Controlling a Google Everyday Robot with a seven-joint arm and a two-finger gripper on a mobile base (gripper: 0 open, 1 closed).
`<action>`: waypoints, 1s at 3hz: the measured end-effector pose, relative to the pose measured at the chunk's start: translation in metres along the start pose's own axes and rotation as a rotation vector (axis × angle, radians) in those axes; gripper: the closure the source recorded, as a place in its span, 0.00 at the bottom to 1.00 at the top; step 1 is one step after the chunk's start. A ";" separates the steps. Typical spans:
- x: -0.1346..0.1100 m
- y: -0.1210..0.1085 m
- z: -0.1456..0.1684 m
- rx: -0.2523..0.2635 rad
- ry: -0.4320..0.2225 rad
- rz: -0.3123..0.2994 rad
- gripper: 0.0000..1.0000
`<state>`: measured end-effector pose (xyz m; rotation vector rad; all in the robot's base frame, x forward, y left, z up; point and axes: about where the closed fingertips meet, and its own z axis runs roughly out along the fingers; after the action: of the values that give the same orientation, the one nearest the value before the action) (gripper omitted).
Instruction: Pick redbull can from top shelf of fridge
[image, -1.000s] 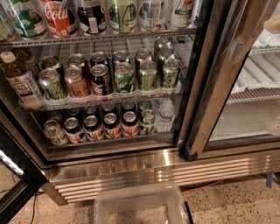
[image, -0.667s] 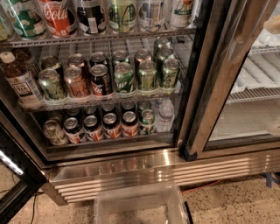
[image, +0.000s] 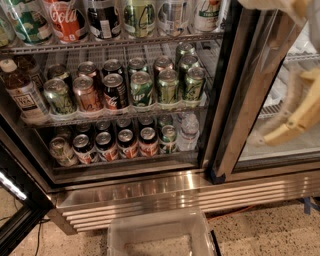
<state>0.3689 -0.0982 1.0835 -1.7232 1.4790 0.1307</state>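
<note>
The fridge (image: 165, 187) has its left glass door open, with dark frames and a louvred steel base. Wire-grid shelves hold rows of cans. The uppermost shelf in view (image: 115, 44) carries a Coca-Cola can (image: 65, 20), a green-labelled can (image: 137, 17) and a pale silvery can (image: 170, 15), all cut off at the frame's top. I cannot single out the redbull can. My gripper (image: 287, 122) hangs blurred at the right, in front of the shut right door, away from the cans.
The middle shelf (image: 120, 112) holds green 7up and red cans, with a bottle (image: 22, 92) at the left. The dark door post (image: 240, 90) stands between the gripper and the cans. A clear plastic bin (image: 160, 235) sits on the floor.
My arm and gripper have come into view at the right, in front of the right door. The fridge and its cans have not moved.
</note>
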 end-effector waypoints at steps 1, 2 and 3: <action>-0.079 -0.002 0.024 -0.002 -0.087 -0.155 0.00; -0.080 -0.002 0.024 -0.002 -0.086 -0.155 0.00; -0.073 -0.016 0.039 0.001 -0.052 -0.138 0.00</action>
<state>0.3771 -0.0176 1.1083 -1.8017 1.3177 0.1003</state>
